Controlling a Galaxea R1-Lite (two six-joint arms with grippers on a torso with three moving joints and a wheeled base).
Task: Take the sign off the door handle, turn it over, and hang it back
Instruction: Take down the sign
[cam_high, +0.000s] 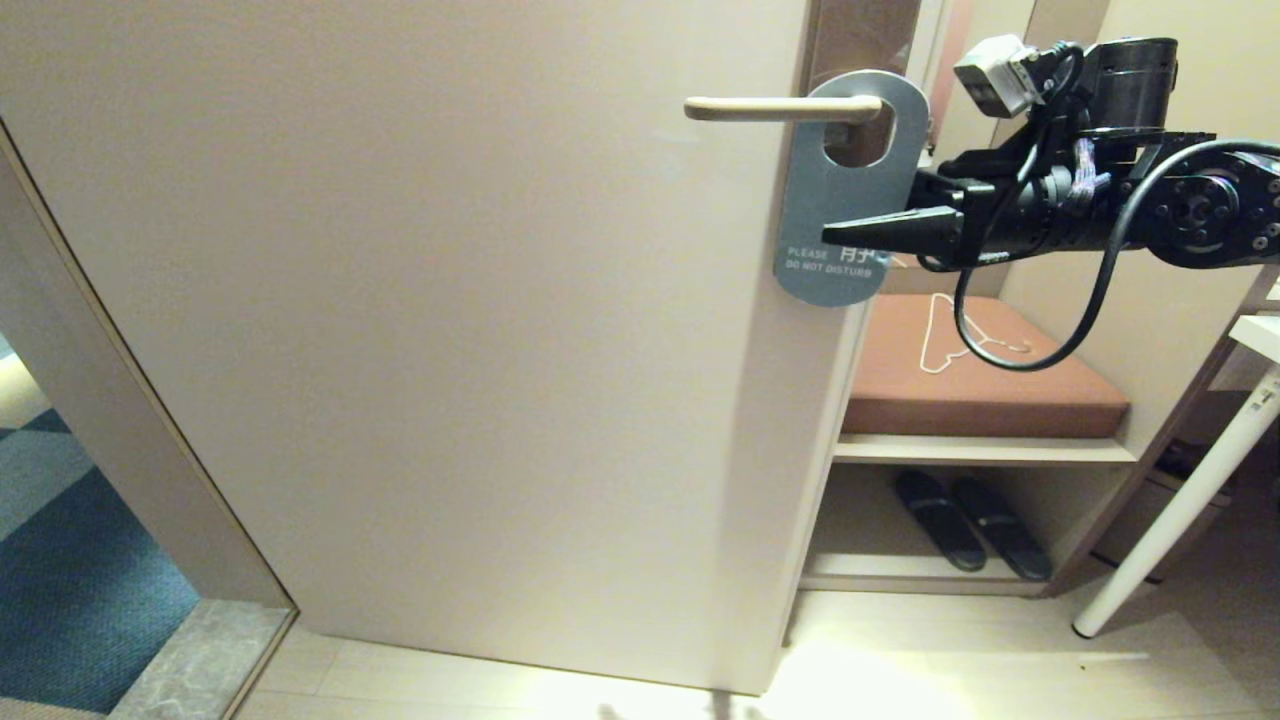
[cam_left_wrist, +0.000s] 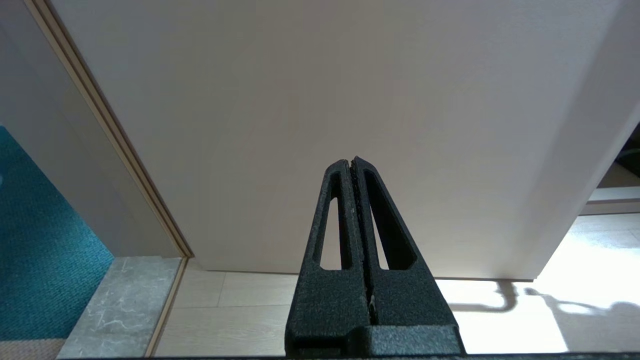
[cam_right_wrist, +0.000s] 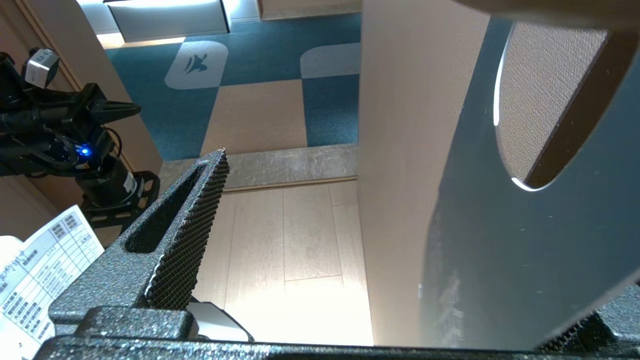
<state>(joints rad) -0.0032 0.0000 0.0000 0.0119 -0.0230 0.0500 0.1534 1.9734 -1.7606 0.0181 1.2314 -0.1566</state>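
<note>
flat blue-grey sign (cam_high: 838, 190) hangs on slim matte handle (cam_high: 780, 108).

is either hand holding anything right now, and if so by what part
Nothing is held. The right hand is open around the sign's lower half, not closed on it. The left hand is shut, empty.

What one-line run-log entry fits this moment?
sign: on door handle, blue-grey face out | right gripper: open, straddling sign's lower part | left gripper: shut, parked
</note>
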